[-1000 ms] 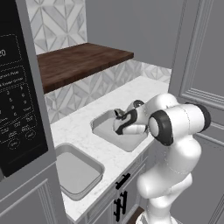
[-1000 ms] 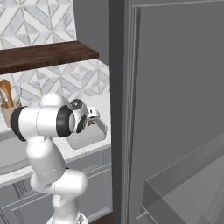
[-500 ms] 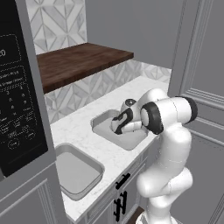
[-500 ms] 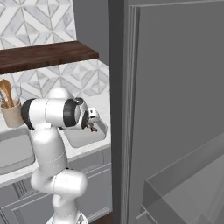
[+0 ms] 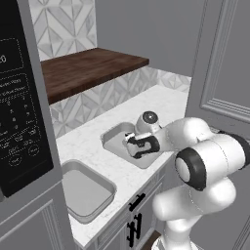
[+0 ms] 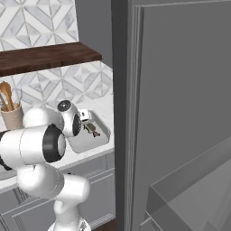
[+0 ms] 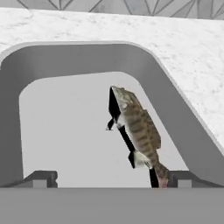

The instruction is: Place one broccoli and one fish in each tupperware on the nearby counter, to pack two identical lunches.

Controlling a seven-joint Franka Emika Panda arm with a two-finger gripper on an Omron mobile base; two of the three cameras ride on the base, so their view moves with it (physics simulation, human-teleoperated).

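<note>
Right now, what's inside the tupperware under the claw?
One brown-grey fish lies in the tupperware, no broccoli visible. The tray's near edge is cut off below the open claw.

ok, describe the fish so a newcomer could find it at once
Start at the white counter under the brown shelf. Two grey trays sit on it; take the tray nearer the tall cabinet, below the open gripper. The fish lies inside: slim, mottled brown-grey, the one thing in that tray.
</note>
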